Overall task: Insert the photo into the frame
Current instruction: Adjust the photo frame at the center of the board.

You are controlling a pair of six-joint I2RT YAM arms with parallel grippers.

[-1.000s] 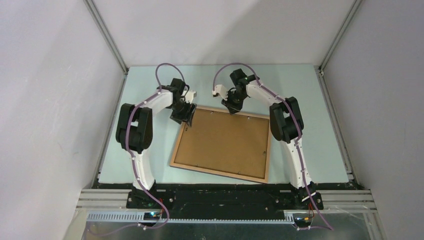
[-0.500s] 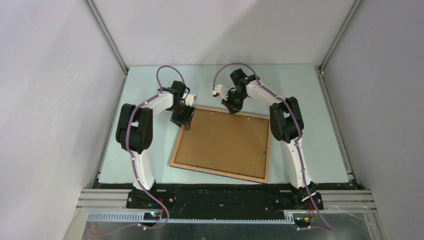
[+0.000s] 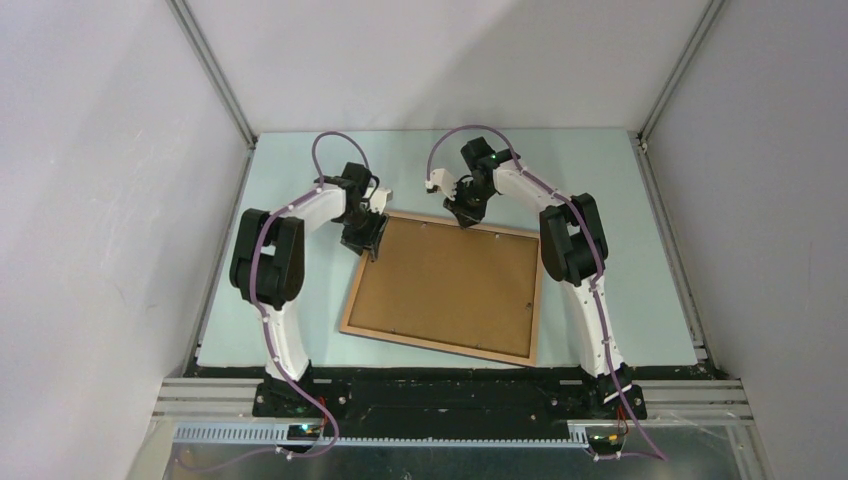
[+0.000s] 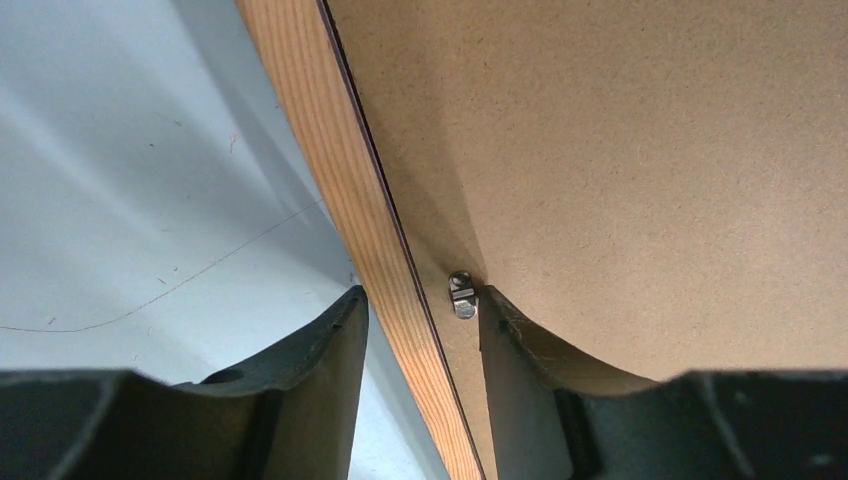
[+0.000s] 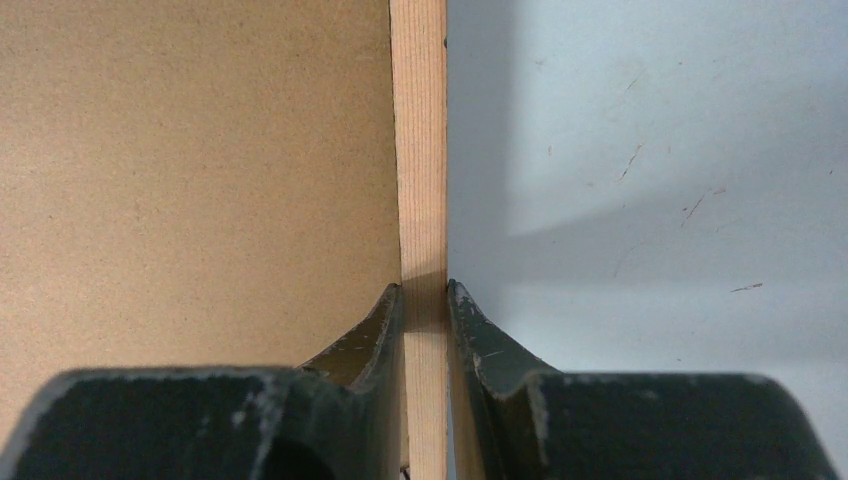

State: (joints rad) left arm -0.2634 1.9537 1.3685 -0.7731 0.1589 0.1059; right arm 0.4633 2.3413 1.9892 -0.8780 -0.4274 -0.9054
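Right tool clamped on the frame; left tool part open astride its rail.
We see the frame lying back face up at the middle of the table, a brown backing board filling it. At the frame's 12 o'clock the right tool pinches the light wood rail, one finger on the board side, the other on the table side. At the 11 o'clock corner the left tool's fingers straddle the side rail and a small metal clip without gripping either; the inner finger sits over the board.
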